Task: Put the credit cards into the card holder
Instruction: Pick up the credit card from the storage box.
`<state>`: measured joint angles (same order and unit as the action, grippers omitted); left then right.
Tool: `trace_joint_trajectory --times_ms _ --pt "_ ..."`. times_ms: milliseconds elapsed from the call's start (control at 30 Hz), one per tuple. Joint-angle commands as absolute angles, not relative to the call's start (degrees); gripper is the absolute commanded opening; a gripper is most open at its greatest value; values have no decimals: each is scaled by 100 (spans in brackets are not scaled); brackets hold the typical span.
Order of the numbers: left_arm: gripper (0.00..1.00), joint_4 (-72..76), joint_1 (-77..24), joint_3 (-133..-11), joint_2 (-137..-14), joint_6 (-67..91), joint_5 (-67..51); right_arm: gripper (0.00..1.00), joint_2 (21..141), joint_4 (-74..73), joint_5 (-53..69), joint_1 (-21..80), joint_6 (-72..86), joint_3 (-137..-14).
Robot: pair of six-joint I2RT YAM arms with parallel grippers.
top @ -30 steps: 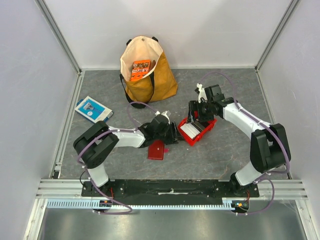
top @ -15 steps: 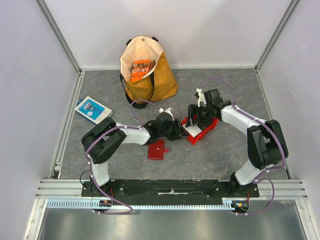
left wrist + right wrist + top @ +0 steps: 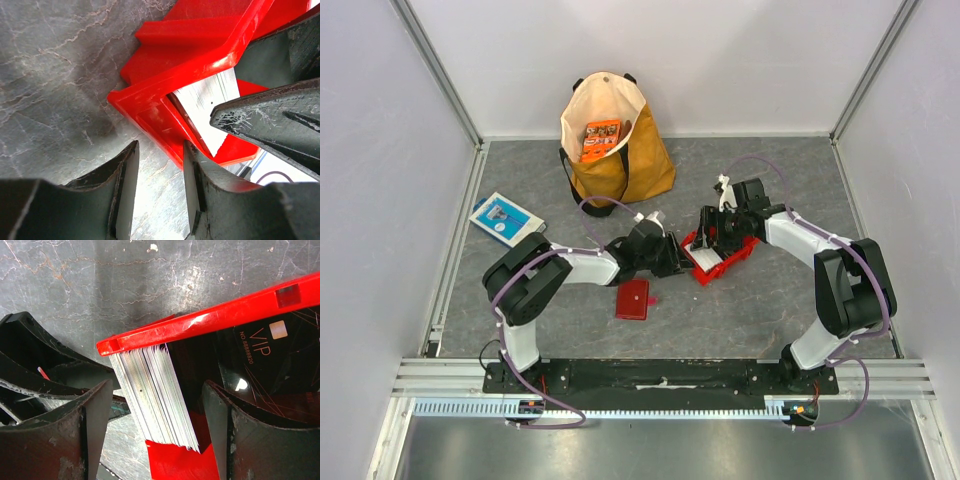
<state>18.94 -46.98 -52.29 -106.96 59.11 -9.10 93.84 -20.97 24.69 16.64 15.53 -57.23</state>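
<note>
red bin (image 3: 200, 322): cropped right | credit cards (image 3: 155, 390): tops likely behind rim

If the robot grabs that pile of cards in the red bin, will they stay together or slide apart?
Probably slide apart: the cards are many thin loose pieces, and a bit fanned. The dark card shines, so they're likely slippery. The red bin looks light and might scoot if bumped.

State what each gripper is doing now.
Left gripper: partly closed, empty, by the bin.
Right gripper: open, astride the cards.
</note>
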Motion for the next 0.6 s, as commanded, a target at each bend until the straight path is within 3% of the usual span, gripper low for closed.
trace_joint_trajectory --times_ms 0,567 --pt "47 1749 -4527 -5458 -10644 5608 -562 78 9281 -1873 3049 1714 1995 -5581" --pt "52 905 -4412 -5063 -9634 4808 -712 74 9202 -1758 2786 1679 2101 -5660"
